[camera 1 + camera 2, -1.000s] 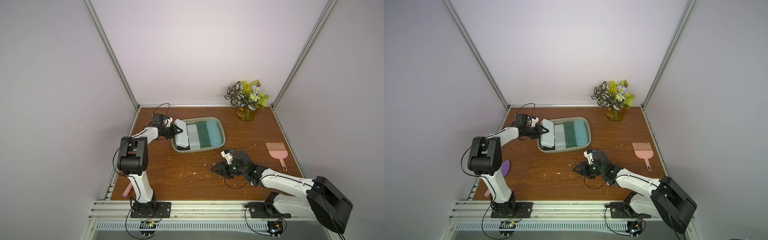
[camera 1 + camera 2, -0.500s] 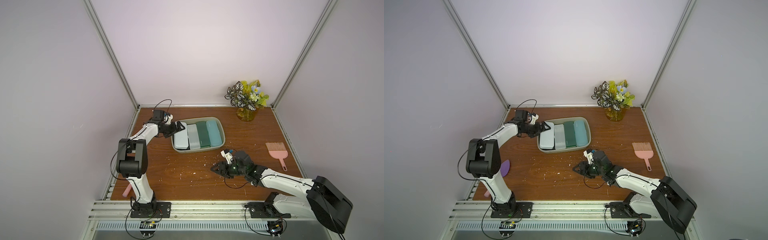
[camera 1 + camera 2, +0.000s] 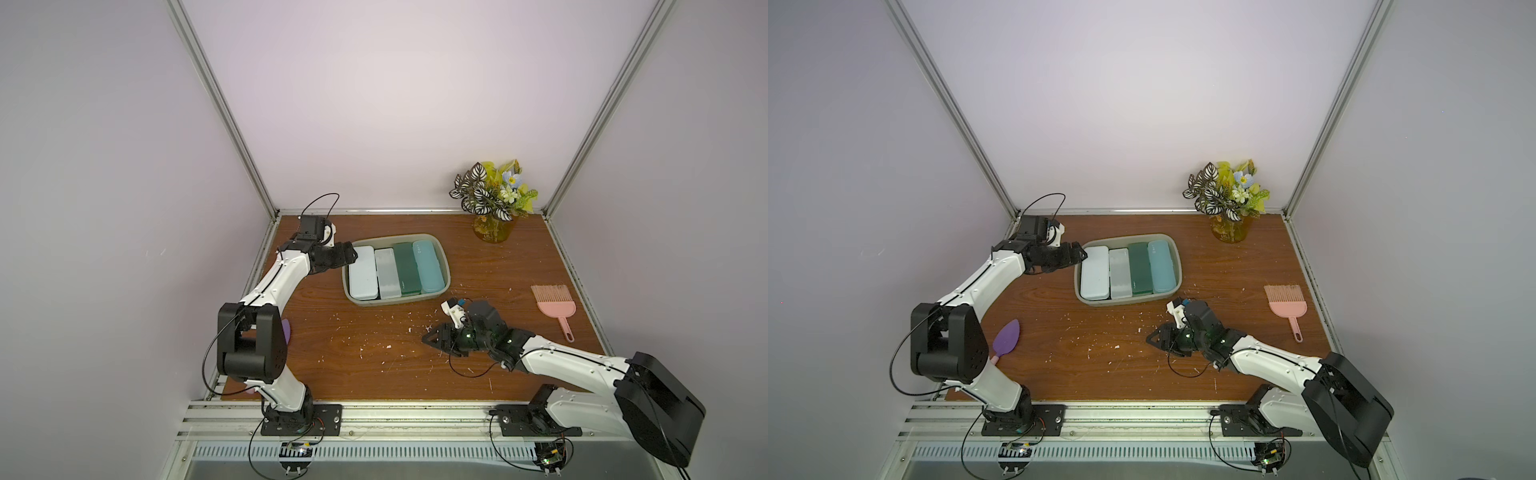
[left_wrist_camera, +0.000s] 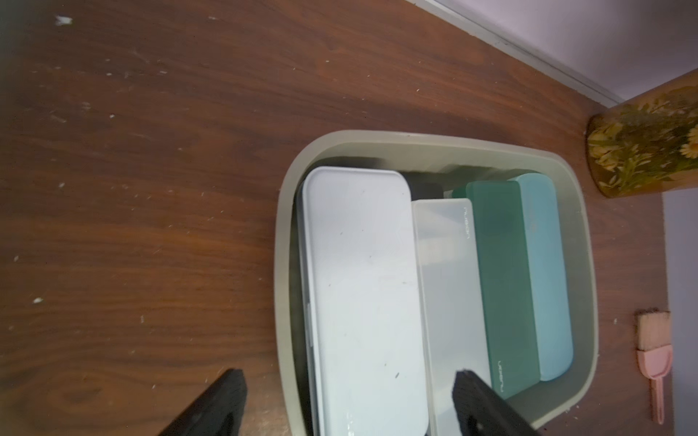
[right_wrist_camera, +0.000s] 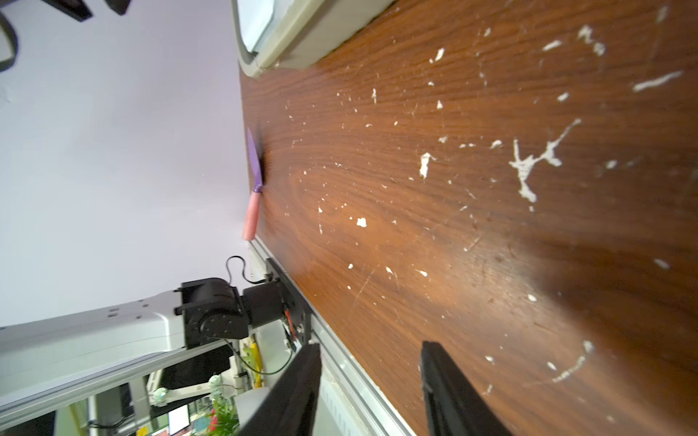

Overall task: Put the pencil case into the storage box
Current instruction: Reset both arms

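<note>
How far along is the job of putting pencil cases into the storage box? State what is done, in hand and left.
Done: four pencil cases lie side by side in the storage box. In hand: nothing; the jaws of the left gripper stand open by the palest case, the right gripper hangs empty over the table. Left: no case shows outside the box, so probably only withdrawing the arms.

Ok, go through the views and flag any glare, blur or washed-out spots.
Left wrist view: the white pencil case looks washed out, the vase soft. Right wrist view: warm glare on the table, nearest wood blurred. Both top views: sharp, evenly lit, only soft shadows.
</note>
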Controlling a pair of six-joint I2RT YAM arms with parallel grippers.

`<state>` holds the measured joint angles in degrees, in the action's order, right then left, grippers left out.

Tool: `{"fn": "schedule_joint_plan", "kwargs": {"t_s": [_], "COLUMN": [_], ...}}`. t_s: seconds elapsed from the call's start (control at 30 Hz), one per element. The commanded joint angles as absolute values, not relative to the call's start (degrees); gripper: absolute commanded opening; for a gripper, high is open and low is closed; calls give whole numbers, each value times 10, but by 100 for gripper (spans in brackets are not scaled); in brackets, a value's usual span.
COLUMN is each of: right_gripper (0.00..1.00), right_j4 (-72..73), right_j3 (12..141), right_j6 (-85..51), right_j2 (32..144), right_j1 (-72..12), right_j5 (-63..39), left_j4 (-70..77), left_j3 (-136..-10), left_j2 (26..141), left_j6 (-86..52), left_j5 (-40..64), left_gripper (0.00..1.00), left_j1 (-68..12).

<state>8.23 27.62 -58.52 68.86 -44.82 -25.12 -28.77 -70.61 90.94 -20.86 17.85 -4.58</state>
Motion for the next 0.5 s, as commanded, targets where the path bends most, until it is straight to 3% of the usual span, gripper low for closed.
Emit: {"fn": "schedule_joint_plan", "kwargs": {"t_s": [0.0,0.13,0.3,0.47], "right_gripper": [51,60,67,71], "right_j4": [-75,-176,-186,-96], "right_j3": [374,457,494,462], "right_j6": [-469,-340,-258,-198], "right_j2": [675,689,697,679], "right_j1": [-443,-419,-329,-236], "right_j5": [-131,7,115,207], "left_j4": [-305,-226,-84,-9], "left_j3": [-666,-576,-449,-374], "left_j2": [839,721,590,549], "left_j6": [-199,-198,-210,-167], "left_j5": [80,-4,11,-28], "left_gripper": [90,100,99,98], "left_j1": [-58,-55,-6,-5]}}
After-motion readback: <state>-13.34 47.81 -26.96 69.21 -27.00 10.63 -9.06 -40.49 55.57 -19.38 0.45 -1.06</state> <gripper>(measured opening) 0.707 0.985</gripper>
